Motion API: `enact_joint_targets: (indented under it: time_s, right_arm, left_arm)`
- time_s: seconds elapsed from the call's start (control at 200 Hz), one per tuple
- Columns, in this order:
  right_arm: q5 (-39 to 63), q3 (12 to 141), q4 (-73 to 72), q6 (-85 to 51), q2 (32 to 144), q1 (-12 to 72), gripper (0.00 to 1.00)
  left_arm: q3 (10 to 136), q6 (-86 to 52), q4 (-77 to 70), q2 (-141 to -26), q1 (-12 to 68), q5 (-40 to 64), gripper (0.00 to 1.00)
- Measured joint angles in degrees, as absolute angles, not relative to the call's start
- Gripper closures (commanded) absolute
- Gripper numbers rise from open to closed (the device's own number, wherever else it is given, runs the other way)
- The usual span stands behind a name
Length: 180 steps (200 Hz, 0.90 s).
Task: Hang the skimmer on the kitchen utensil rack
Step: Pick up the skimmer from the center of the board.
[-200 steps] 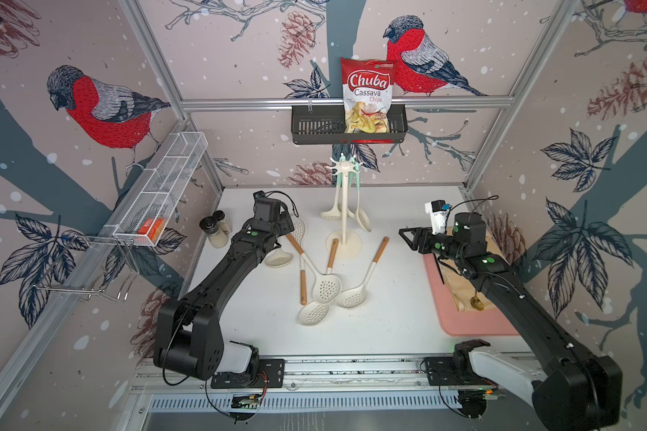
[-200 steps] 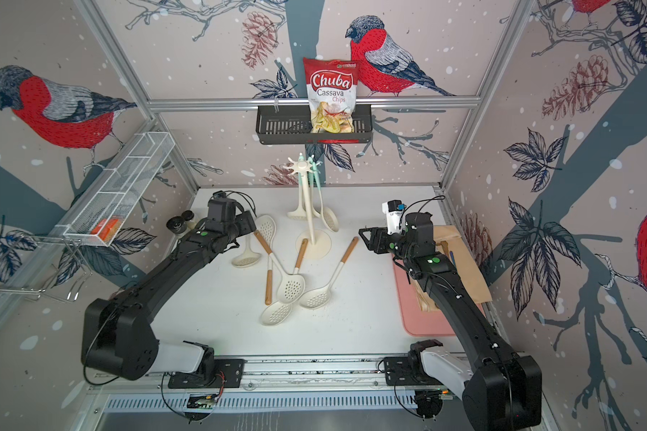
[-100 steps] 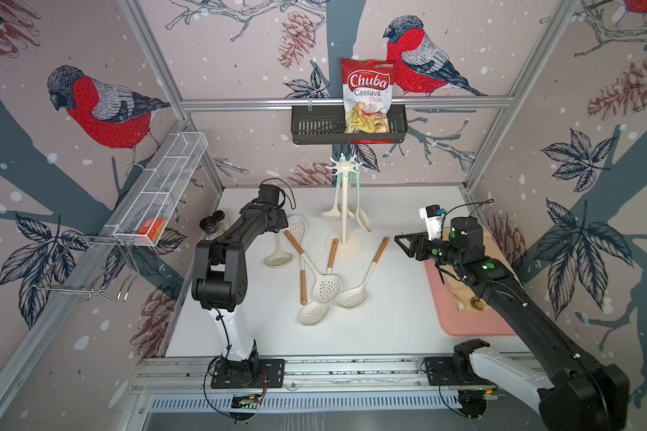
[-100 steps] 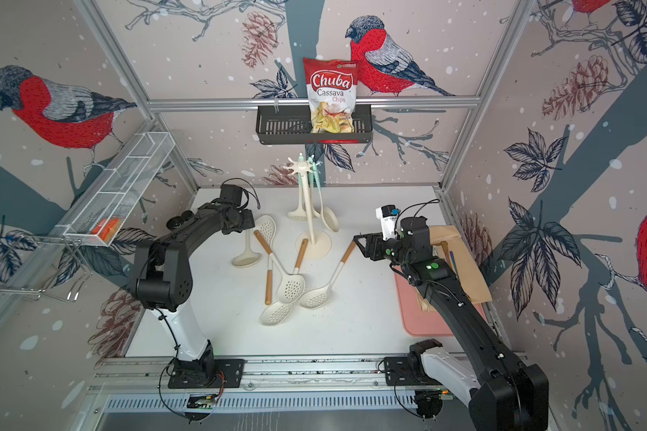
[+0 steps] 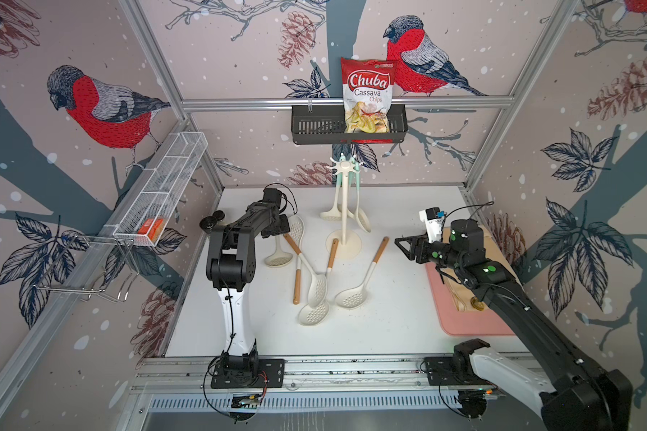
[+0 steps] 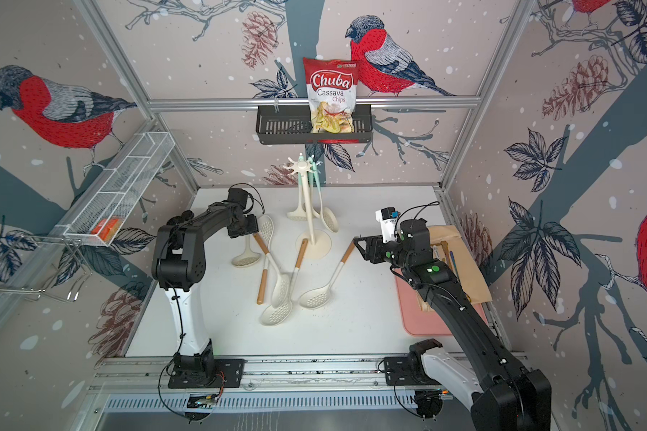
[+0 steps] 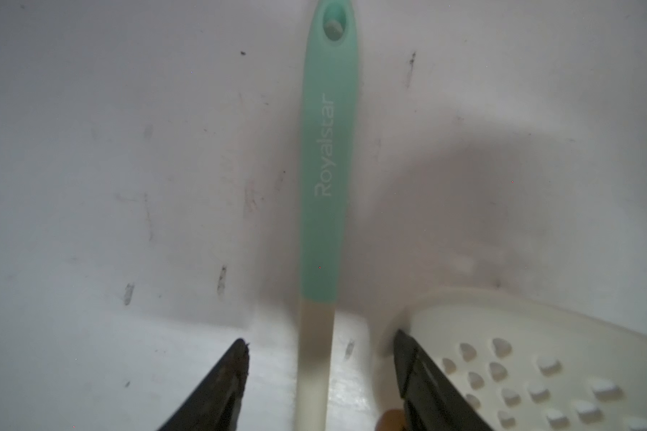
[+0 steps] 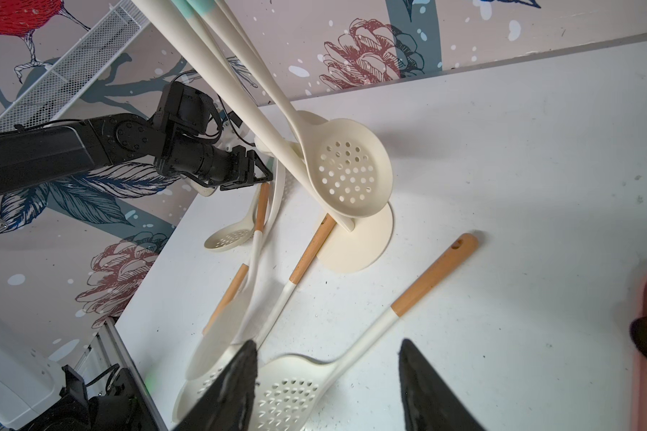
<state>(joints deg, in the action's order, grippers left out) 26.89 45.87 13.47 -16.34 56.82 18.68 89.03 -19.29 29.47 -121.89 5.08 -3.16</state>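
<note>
Teal-handled skimmer [image 7: 326, 194] between jaws of left claw [image 7: 321, 339]

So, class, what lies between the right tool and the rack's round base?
A loose skimmer's wooden handle; both top views show it.

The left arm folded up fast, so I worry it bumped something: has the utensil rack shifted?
No. The kitchen utensil rack stands where it did, its base in the same spot below the black basket in both top views.
</note>
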Motion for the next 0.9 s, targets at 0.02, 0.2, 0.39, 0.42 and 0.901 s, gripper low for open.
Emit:
enact_joint_targets:
  time_s: [0.02, 0.2, 0.39, 0.42, 0.901]
  right_arm:
    - [26.9, 45.8, 13.7, -16.3, 56.7, 18.7, 0.40]
    - [26.3, 45.7, 14.2, -16.1, 56.3, 18.7, 0.40]
    - [26.2, 45.7, 14.2, -15.7, 56.0, 18.7, 0.40]
    - [26.2, 45.6, 14.2, -15.2, 56.0, 18.7, 0.40]
    - [26.1, 44.4, 13.9, -15.2, 56.0, 19.3, 0.40]
  left_arm:
    - [89.1, -19.3, 29.2, -122.1, 5.1, -3.0, 0.36]
    - [89.4, -19.2, 27.8, -123.5, 5.1, -1.7, 0.38]
    - [88.8, -19.1, 27.0, -123.7, 5.1, -1.1, 0.51]
    - [88.5, -19.1, 26.5, -123.5, 5.1, -0.9, 0.54]
    - [84.9, -19.7, 24.3, -120.4, 4.8, -4.1, 0.48]
